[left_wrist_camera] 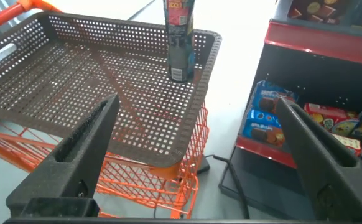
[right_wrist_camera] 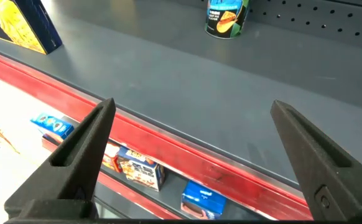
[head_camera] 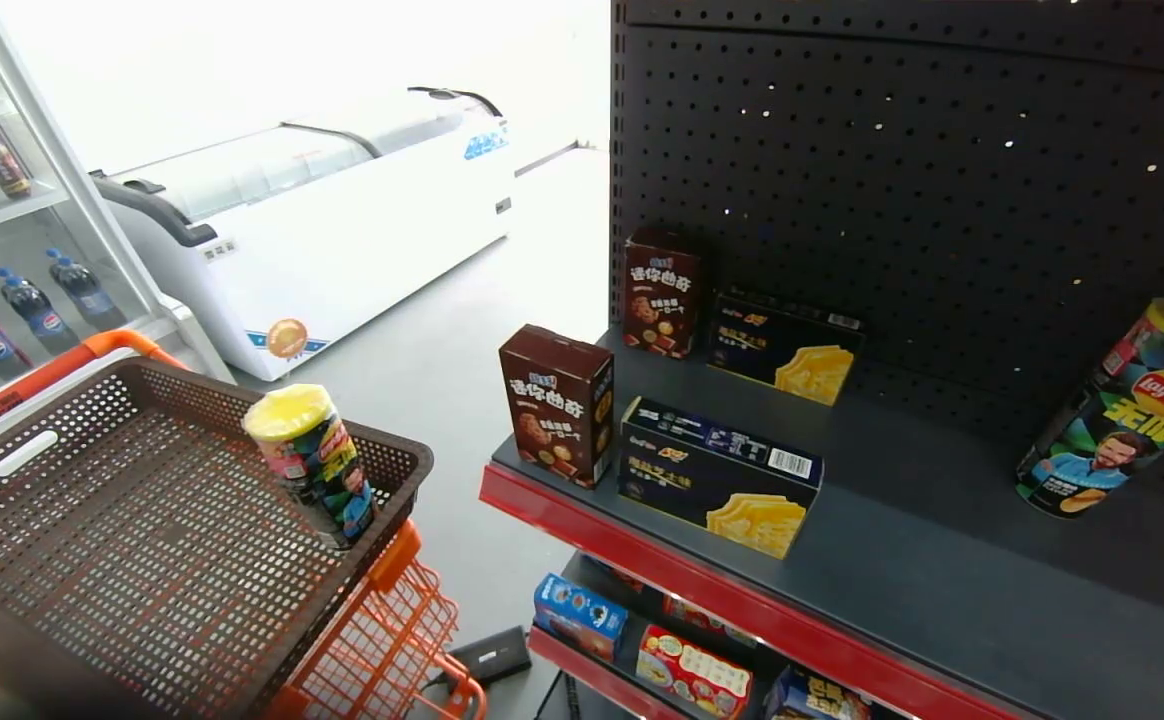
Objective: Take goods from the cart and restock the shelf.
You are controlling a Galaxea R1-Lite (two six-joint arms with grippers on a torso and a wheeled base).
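A chip can with a yellow lid (head_camera: 314, 462) stands upright in the far right corner of the brown basket (head_camera: 122, 540) on the orange cart (head_camera: 382, 640); it also rises at the basket's far rim as the can (left_wrist_camera: 180, 38). A second chip can (head_camera: 1122, 410) stands on the dark shelf (head_camera: 942, 560) by the pegboard, seen too as the can (right_wrist_camera: 227, 17). My left gripper (left_wrist_camera: 193, 146) hangs open above the basket's near edge, well short of the can. My right gripper (right_wrist_camera: 190, 155) is open over the shelf's red front edge (right_wrist_camera: 168, 140), holding nothing.
Two brown cookie boxes (head_camera: 558, 402) and two dark blue cracker boxes (head_camera: 720, 476) stand at the shelf's left end. Bare shelf lies between them and the can. Lower shelves hold snack packs (head_camera: 692, 668). A white chest freezer (head_camera: 322, 220) and a drinks fridge (head_camera: 2, 200) stand behind the cart.
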